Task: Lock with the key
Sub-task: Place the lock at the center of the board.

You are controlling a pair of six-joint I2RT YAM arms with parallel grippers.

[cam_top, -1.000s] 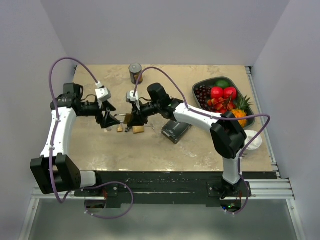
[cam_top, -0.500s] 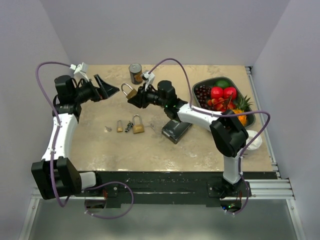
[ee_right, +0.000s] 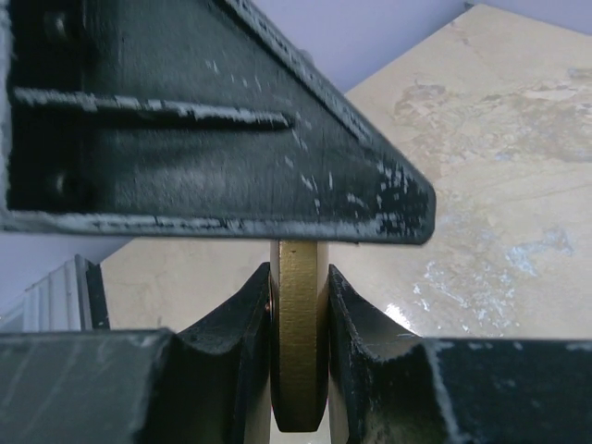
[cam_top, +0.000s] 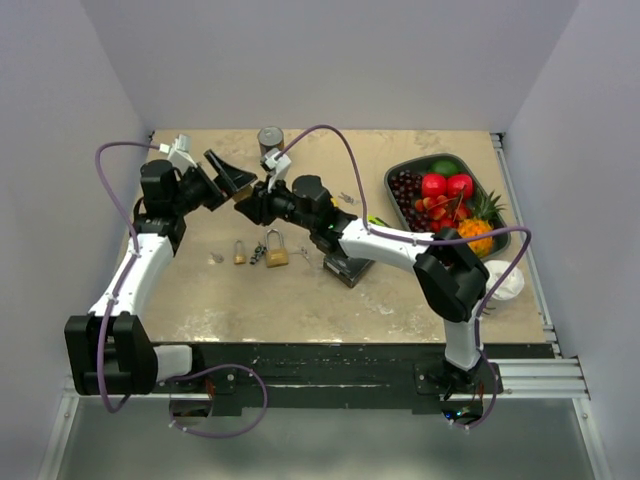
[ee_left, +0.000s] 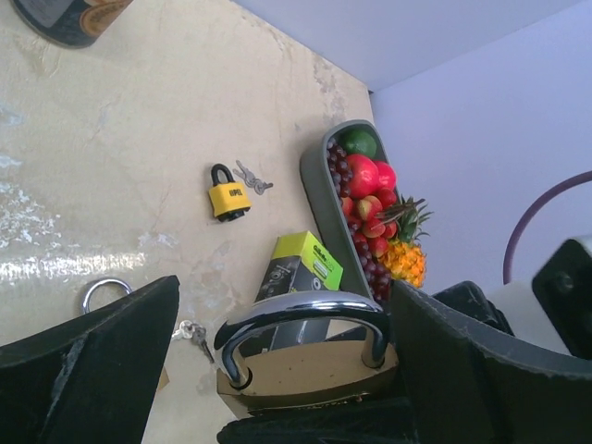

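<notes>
Both grippers have drawn together since half a second ago. The left gripper (cam_top: pixel 233 180) has swung in toward the middle, and the right gripper (cam_top: pixel 252 203) has shifted left to meet it above the far left part of the table (cam_top: pixel 200 300). We see the left fingers (ee_left: pixel 92 370) spread wide, one on each side of the brass padlock (ee_left: pixel 310 375); we cannot tell whether they touch it. The right fingers (ee_right: pixel 231 370) pinch the padlock's body across its flat faces, holding it off the table. The keys (cam_top: pixel 258 253) lie on the table where they were, between a small padlock (cam_top: pixel 240 251) and a larger padlock (cam_top: pixel 276 251).
</notes>
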